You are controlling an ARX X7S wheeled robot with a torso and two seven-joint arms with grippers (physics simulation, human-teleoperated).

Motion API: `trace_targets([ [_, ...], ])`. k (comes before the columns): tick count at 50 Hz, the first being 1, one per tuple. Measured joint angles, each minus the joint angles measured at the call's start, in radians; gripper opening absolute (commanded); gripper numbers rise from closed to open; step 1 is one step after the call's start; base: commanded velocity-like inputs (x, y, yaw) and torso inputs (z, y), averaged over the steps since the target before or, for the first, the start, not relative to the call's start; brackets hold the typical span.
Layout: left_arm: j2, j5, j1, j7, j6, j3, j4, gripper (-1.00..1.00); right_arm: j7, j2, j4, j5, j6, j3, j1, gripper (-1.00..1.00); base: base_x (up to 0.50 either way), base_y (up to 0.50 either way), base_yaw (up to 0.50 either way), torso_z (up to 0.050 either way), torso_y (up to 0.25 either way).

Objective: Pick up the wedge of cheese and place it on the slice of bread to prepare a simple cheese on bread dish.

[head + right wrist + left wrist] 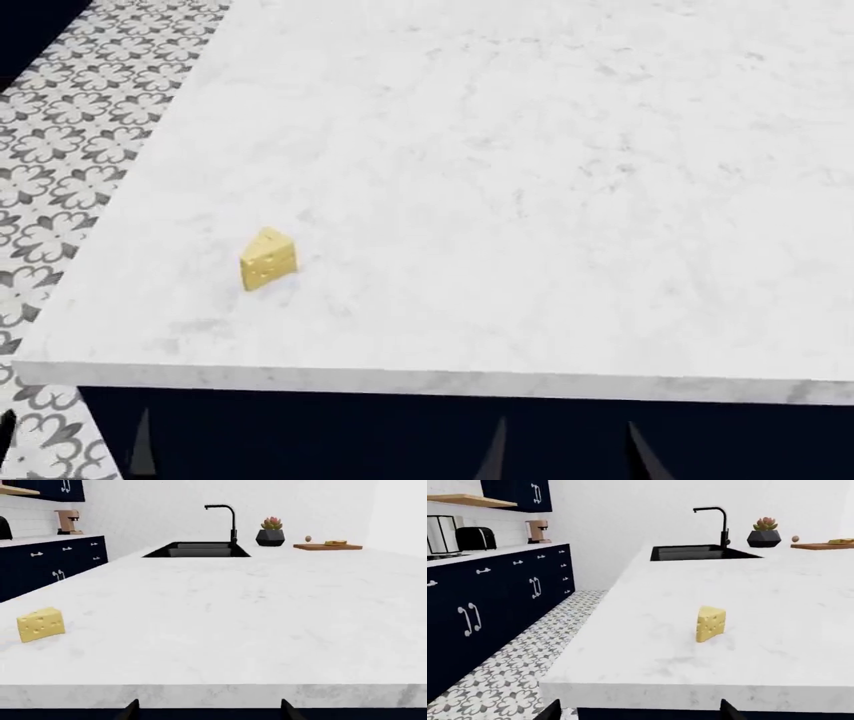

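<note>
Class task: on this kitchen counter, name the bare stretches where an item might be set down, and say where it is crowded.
Bare marble runs from the wedge of cheese across to the counter's opposite side and back toward the sink. The crowded part is the far end: sink, faucet, potted succulent, and wooden board carrying the slice of bread.

A white marble counter (534,180) fills most of the head view. A small yellow cheese wedge (267,259) with holes stands on it at about eight o'clock, near the front edge. Grey-and-white patterned floor tiles (67,130) show at nine to ten o'clock.
</note>
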Motion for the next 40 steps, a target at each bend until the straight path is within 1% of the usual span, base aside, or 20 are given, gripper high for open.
trace_targets([
  [3, -0.020, -0.018, -0.022, -0.010, -0.132, -0.015, 0.134, 1.00, 0.018, 0.010, -0.116, 0.010, 0.127, 0.000, 0.029, 1.00, 0.00, 0.00, 0.00, 0.050, 0.000],
  [7, -0.055, -0.065, -0.102, -0.040, -0.342, -0.035, 0.296, 1.00, 0.045, 0.024, -0.254, 0.048, 0.322, 0.007, 0.109, 1.00, 0.00, 0.00, 0.00, 0.050, 0.000],
  [11, -0.135, -0.240, -0.205, -0.166, -0.507, -0.060, 0.407, 1.00, 0.188, 0.079, -0.351, 0.229, 0.506, 0.029, 0.240, 1.00, 0.00, 0.00, 0.00, 0.050, 0.000],
  [15, -0.216, -0.389, -0.261, -0.280, -0.586, -0.076, 0.480, 1.00, 0.302, 0.139, -0.405, 0.384, 0.596, 0.014, 0.324, 1.00, 0.00, 0.00, 0.00, 0.050, 0.000],
  [21, -0.298, -0.533, -0.311, -0.393, -0.649, -0.084, 0.544, 1.00, 0.408, 0.197, -0.453, 0.527, 0.673, -0.003, 0.400, 1.00, 0.00, 0.00, 0.00, 0.046, 0.000],
  [30, -0.393, -0.659, -0.317, -0.510, -0.641, -0.093, 0.589, 1.00, 0.486, 0.243, -0.496, 0.626, 0.713, -0.055, 0.477, 1.00, 0.00, 0.00, 0.00, 0.000, 0.000],
  [40, -0.445, -0.738, -0.302, -0.573, -0.606, -0.106, 0.607, 1.00, 0.501, 0.272, -0.495, 0.650, 0.695, -0.117, 0.531, 1.00, 0.06, 0.36, 0.00, 0.000, 0.000],
])
